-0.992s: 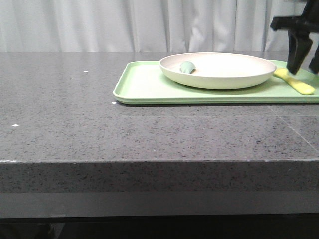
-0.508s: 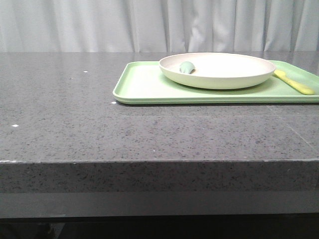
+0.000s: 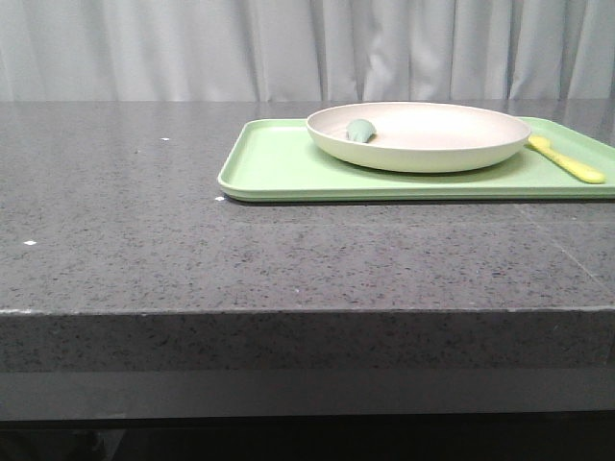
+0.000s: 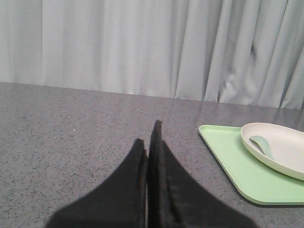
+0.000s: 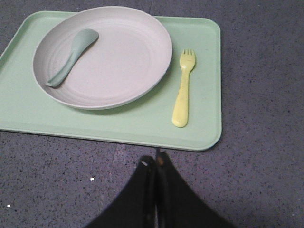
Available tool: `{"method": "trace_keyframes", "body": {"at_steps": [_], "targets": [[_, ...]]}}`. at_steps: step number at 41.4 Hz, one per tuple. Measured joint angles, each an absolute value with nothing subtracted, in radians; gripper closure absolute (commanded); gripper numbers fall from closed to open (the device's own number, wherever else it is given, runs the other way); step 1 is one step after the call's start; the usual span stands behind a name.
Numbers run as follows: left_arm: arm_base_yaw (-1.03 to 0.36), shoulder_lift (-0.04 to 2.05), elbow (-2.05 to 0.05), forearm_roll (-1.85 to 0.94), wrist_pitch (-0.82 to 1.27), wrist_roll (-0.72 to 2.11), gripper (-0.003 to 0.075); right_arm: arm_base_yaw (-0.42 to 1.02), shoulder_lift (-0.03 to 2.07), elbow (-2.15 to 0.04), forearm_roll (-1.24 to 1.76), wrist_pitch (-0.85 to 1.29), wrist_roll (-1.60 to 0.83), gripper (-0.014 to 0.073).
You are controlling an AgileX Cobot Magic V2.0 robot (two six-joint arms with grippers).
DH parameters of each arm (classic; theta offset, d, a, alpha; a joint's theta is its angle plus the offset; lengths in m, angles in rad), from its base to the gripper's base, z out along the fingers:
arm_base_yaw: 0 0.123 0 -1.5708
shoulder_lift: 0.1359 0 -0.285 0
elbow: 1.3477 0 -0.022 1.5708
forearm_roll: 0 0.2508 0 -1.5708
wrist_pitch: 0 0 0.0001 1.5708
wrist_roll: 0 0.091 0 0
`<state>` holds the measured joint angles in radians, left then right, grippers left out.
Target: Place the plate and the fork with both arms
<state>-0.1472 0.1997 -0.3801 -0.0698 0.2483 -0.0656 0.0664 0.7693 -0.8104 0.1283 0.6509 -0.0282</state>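
Observation:
The cream plate [image 3: 419, 135] [image 5: 102, 56] [image 4: 280, 149] rests on a light-green tray [image 3: 279, 163] [image 5: 204, 128] [image 4: 232, 156]. Beside the plate on the tray lies the pale-yellow fork [image 3: 567, 159] [image 5: 184, 90], tines pointing away from me. A grey-green spoon [image 3: 360, 131] [image 5: 71, 58] [image 4: 262, 145] lies inside the plate. My right gripper [image 5: 155, 160] is shut and empty above bare counter, just short of the tray's near edge. Over the grey counter, well to the left of the tray, my left gripper [image 4: 148, 135] is shut and empty. Neither arm shows in the front view.
The dark grey speckled counter [image 3: 144, 240] runs wide to the left of the tray, with its front edge [image 3: 288, 309] near me. White curtains [image 3: 192, 48] hang behind the table.
One second ago the right gripper hung above the fork at the front view's right edge. It has since left that view. Plate, fork and tray have not moved.

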Motion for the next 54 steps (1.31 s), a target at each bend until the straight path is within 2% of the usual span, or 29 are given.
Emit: {"method": "trace_keyframes", "body": {"at_steps": [11, 20, 54], "targets": [[-0.147, 0.2, -0.38, -0.07, 0.248, -0.066, 0.0738, 0.066, 0.434, -0.498, 0.128, 0.504, -0.032, 0.0613], [-0.147, 0.2, -0.38, -0.07, 0.248, -0.066, 0.0738, 0.066, 0.251, -0.387, 0.128, 0.481, -0.032, 0.0623], [-0.147, 0.2, -0.38, -0.07, 0.248, -0.066, 0.0738, 0.066, 0.223, -0.382, 0.128, 0.462, -0.032, 0.0622]]}}
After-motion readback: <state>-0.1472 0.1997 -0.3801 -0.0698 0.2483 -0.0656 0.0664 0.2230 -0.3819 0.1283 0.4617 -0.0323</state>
